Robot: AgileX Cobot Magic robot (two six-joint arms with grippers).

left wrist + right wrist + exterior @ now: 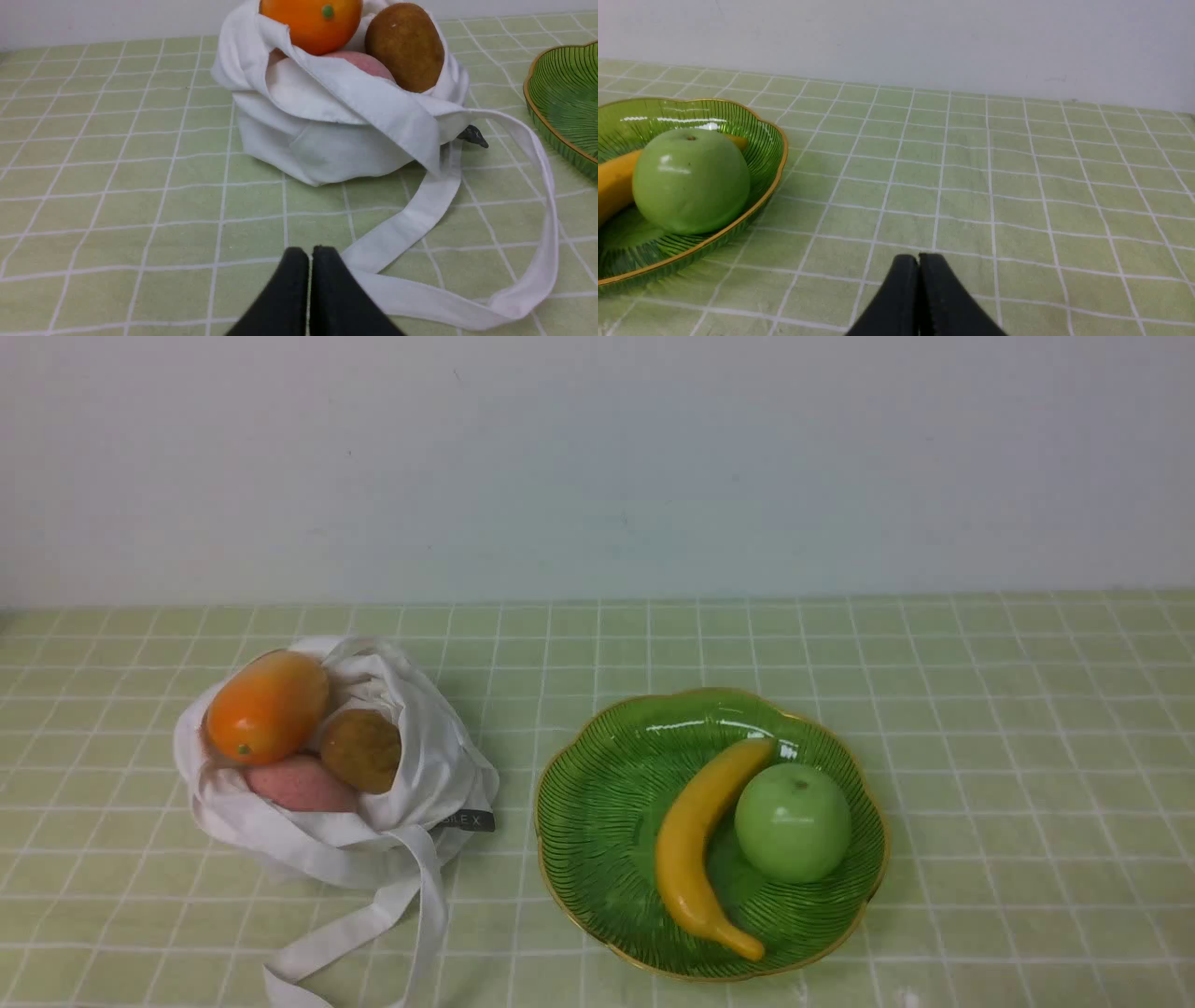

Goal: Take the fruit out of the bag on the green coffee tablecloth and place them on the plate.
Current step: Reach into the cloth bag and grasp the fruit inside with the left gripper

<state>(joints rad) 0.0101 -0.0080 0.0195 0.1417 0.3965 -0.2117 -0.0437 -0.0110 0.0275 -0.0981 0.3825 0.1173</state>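
Left tool (310, 252) pressed together, right tool (919, 259) likewise, mango (267, 706) lying aslant in bag (429, 775), stem end nearward

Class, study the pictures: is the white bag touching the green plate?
Apart. The front view shows a clear strip of checked tablecloth between the bag and the plate.

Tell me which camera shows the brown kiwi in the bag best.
The left wrist view: the kiwi looks large and close, poking above the bag. The front view shows it smaller, beside the mango. The right wrist view misses it.
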